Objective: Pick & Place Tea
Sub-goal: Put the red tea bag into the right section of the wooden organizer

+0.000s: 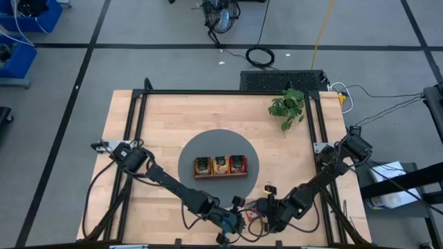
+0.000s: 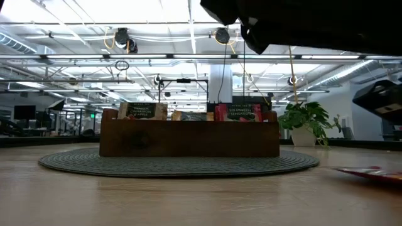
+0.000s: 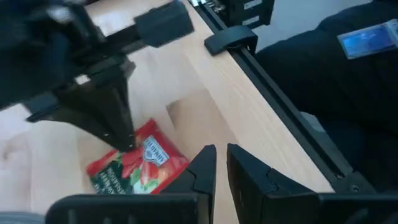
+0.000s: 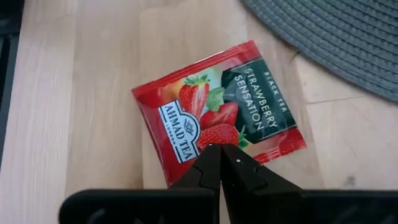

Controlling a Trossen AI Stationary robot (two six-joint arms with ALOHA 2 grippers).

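Observation:
One red tea sachet point(image 4: 217, 106) lies flat on the bare wood near the table's front edge, also seen in the low view point(image 2: 370, 172). My right gripper point(image 4: 221, 152) is shut, its tips on that sachet. My left gripper point(image 3: 221, 167) stands just beside the sachet point(image 3: 140, 168), its fingers a narrow gap apart with nothing between them. More tea sachets point(image 1: 220, 164) stand upright in the brown wooden tray point(image 2: 188, 141), which sits on a round grey mat point(image 1: 194, 149). My right gripper touches the red sachet with its shut fingertips point(image 3: 127, 140), set down on the sachet's face close to one edge point(image 4: 214, 140). The fingers come slanting down from above. The sachet lies flat on the table under them.
A potted plant point(image 1: 288, 107) stands at the table's far right. Black frame rails point(image 1: 135, 131) run along the table's sides. Both arms crowd the near edge at the middle; bare wood lies to the mat's left and right.

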